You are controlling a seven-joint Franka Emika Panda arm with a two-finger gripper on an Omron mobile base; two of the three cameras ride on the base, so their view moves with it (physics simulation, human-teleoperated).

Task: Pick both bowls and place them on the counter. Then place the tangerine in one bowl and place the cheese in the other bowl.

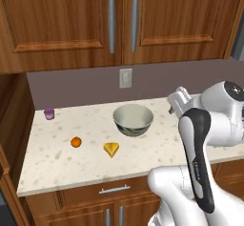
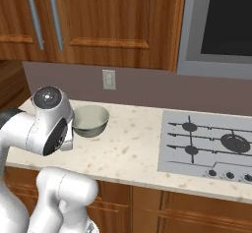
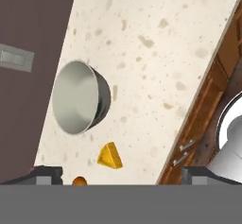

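Observation:
A pale cream-grey bowl (image 1: pixel 133 119) (image 2: pixel 91 120) (image 3: pixel 78 98) with a dark-patterned outside stands upright on the beige speckled counter (image 1: pixel 57 163) (image 2: pixel 133 148) (image 3: pixel 156 53), near the back wall. In front of it to the left lie the yellow cheese wedge (image 1: pixel 111 149) (image 3: pixel 110 156) and, further left, the small orange tangerine (image 1: pixel 76 142) (image 3: pixel 79 181). My gripper (image 1: pixel 175 102) (image 3: pixel 124 176) hovers above the counter to the right of the bowl. Its fingertips (image 3: pixel 47 173) stand wide apart, open, with nothing between them.
A small purple cup (image 1: pixel 49 113) sits at the counter's back left corner. A wall outlet (image 1: pixel 126 77) (image 2: pixel 109 79) is behind the bowl. A stovetop (image 2: pixel 211 146) lies to the right, with a dark appliance (image 2: pixel 221 20) above it. Closed wooden cabinets (image 1: pixel 62 20) hang overhead.

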